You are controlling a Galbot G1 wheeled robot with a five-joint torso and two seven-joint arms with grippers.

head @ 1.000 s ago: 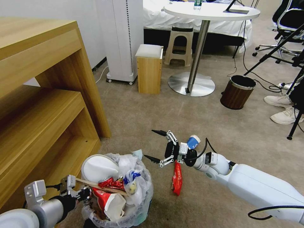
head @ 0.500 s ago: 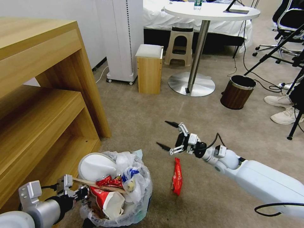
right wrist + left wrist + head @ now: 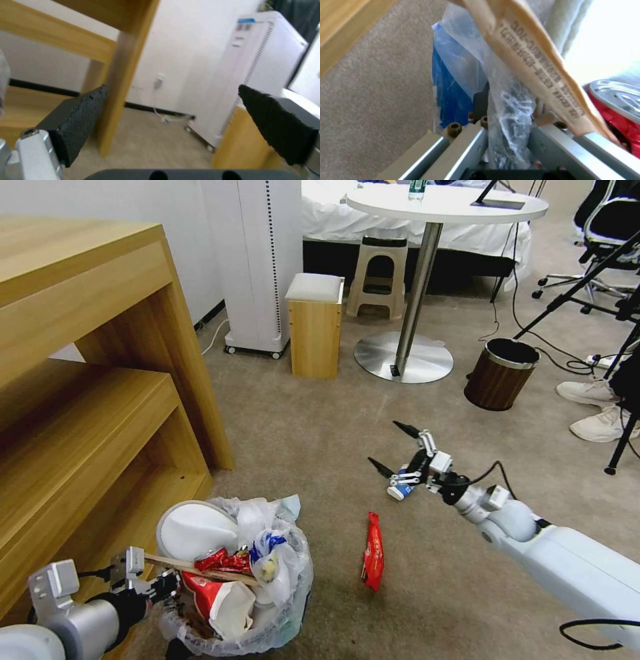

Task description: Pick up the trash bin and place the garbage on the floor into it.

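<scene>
Carpet (image 3: pixel 320 427), beige-brown and short-piled, under everything. Low on the left of the head view, close to the wooden shelf unit (image 3: pixel 100 400): trash bin (image 3: pixel 293 607), small and round, lined with crinkled translucent plastic and heaped past the rim with a white slipper (image 3: pixel 193 530), red can (image 3: pixel 220 561), wooden stick (image 3: pixel 200 570), red-white carton (image 3: pixel 223 603) and tissues. Left gripper (image 3: pixel 157 583) clenched on the bin's near rim; in the left wrist view, liner plastic (image 3: pixel 510 120) pinched between the metal fingers, blue bin wall (image 3: pixel 450 95) to one side, a tan paper sleeve (image 3: pixel 533 65) with small printed lines too blurred to read, and the can's silver top (image 3: pixel 620 95).

Red wrapper (image 3: pixel 373 550) flat on the carpet just right of the bin, long and narrow, long axis running away from the robot, white print unreadable. Blue paper cup (image 3: pixel 402 485) farther out, on its side with the white rim end toward the left, lettering too small to read.

Right gripper (image 3: pixel 395 449) raised over the cup, black pointed fingers spread wide, grasping nothing; right wrist view: both rough black pads (image 3: pixel 83 117) far apart.
</scene>
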